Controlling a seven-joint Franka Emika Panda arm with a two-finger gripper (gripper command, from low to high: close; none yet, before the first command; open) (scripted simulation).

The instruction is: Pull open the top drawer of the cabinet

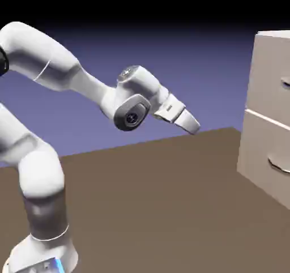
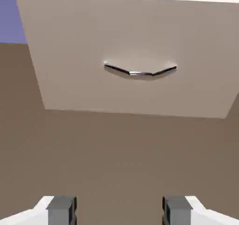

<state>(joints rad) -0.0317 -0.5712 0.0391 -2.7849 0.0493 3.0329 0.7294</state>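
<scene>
Brown counter [image 1: 141,209] below. Our hand [image 2: 119,211] is spread, well apart from the cabinet [image 1: 265,76]; descending too low, we might hook the lower drawer's curved handle [image 1: 277,165].

No readable text, labels, brands, numbers or signs anywhere.

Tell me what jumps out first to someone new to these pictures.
The white robot arm dominates the exterior view, reaching from the left toward the beige cabinet at the right edge. In the hand view, the bent, shiny handle stands out on the lower drawer front, above the wide-open gripper.
</scene>
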